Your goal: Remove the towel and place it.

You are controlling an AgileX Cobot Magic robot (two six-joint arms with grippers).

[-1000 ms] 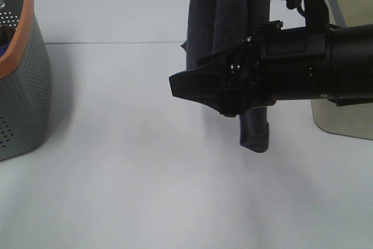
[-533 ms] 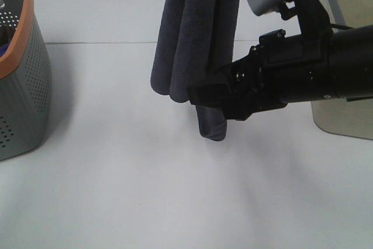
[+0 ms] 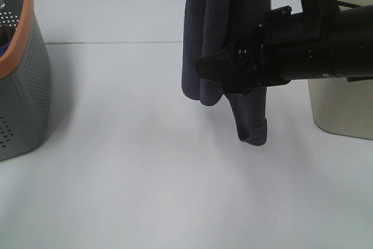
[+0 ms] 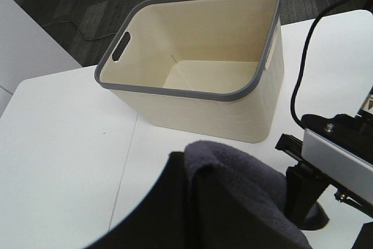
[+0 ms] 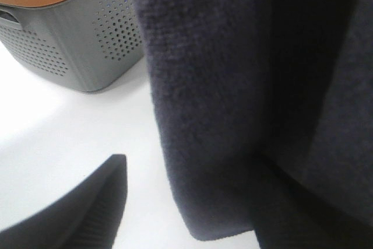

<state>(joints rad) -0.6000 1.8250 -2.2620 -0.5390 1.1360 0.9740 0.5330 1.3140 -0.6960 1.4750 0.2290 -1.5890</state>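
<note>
The towel (image 3: 215,33), dark navy-grey terry, hangs in folds from above the frame, its lowest corner just over the white table (image 3: 128,173). The left gripper is out of the high view. In the left wrist view its dark finger (image 4: 157,214) presses against the bunched towel (image 4: 233,179), shut on it. My right gripper (image 3: 217,77) reaches in from the right at the towel's mid-height. In the right wrist view one finger (image 5: 81,208) stands apart from the cloth (image 5: 233,86); the jaws are open and the other finger is hidden.
A grey perforated basket with an orange rim (image 3: 23,80) stands at the table's left edge. A cream bin with a grey rim (image 4: 192,80) sits at the right, partly behind the right arm (image 3: 344,109). The right arm's camera mount (image 4: 338,155) is close beside the towel.
The hanging towel swung left, then back to the right. The right gripper drew back rightward and slightly up, staying open beside the cloth.
</note>
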